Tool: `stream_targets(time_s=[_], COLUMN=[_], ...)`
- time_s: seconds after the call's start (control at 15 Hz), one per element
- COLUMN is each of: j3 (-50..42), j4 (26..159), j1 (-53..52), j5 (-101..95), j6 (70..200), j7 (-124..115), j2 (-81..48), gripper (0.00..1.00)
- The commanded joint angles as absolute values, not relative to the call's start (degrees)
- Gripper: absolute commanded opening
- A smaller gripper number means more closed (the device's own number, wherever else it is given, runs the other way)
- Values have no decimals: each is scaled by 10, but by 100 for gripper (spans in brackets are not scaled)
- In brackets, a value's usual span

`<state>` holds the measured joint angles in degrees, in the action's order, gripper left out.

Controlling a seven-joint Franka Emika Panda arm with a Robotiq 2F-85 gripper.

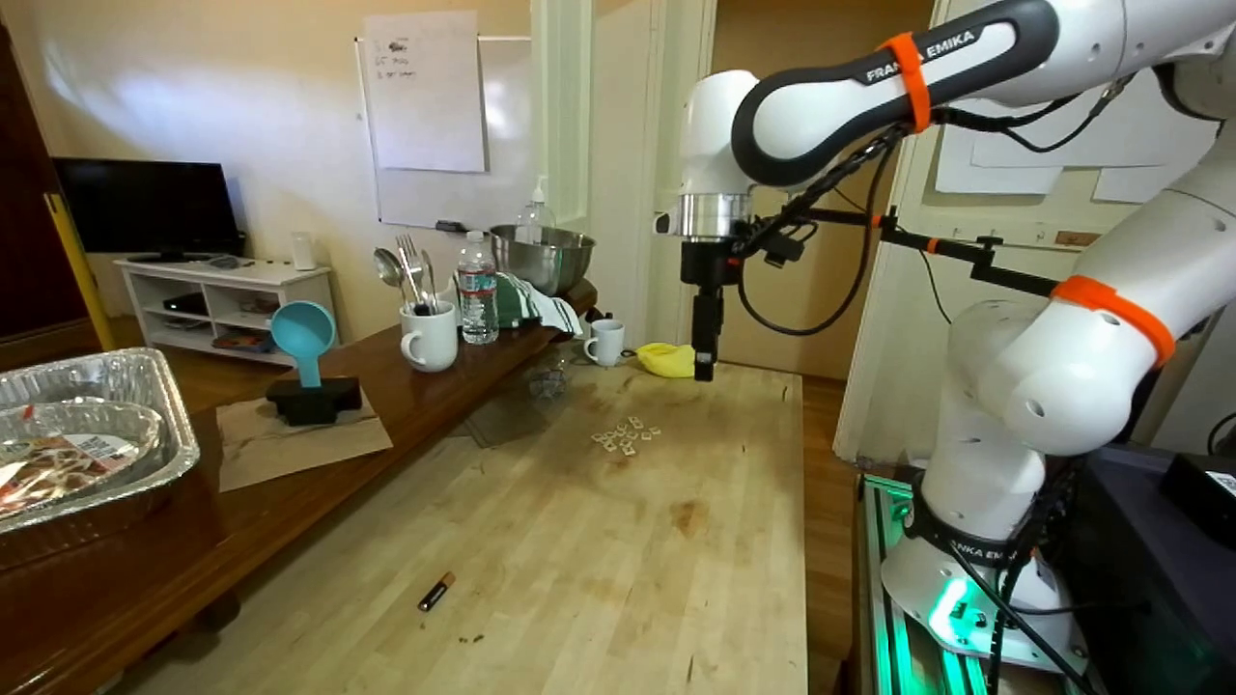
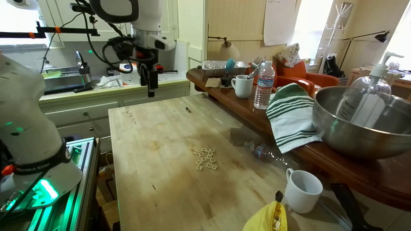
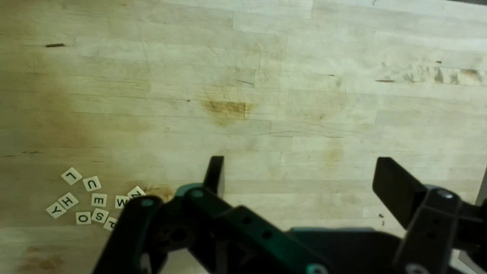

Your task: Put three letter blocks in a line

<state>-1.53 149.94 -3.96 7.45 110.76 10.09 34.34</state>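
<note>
Robot fingers [image 3: 399, 194] are spread wide at the bottom of the wrist view, with nothing held between them. In both exterior views they hang well above a pale wooden table [image 1: 715, 589]. The letter blocks [image 3: 99, 200] lie on that table: a loose cluster at lower left in the wrist view, its right side partly hidden by the fingers, and just below the middle of the frame in both exterior views.

This seems to be the step before a first pick, since no deliberate row of three can be made out. The next move probably calls for travelling toward the lower left of the wrist view, lowering over one block, turning to match its edges and closing lightly. The blocks look thin, so the fingers would likely need to come almost down to the table.

The blocks are small cream squares with dark capitals, lying flat and turned at odd angles. L [image 3: 71, 176] and U [image 3: 92, 183] sit along the top of the cluster; H [image 3: 68, 201] and Y [image 3: 56, 210] appear to touch at its left; E [image 3: 99, 200] is near the middle, with O [image 3: 83, 218] and S [image 3: 99, 215] close together below it. Another block [image 3: 121, 201] may be M or W.
</note>
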Motion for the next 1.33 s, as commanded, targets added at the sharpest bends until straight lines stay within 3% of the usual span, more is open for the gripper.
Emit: stream_targets(time_s=[0.0,0.67,1.27], j3=[-22,-34,-87], j4=[1481,1494,1515], j1=[-27,-49,-55], j5=[34,39,47], j6=[1124,1139,1289], j7=[125,215,407], j2=[275,311,244], gripper=[100,100,100])
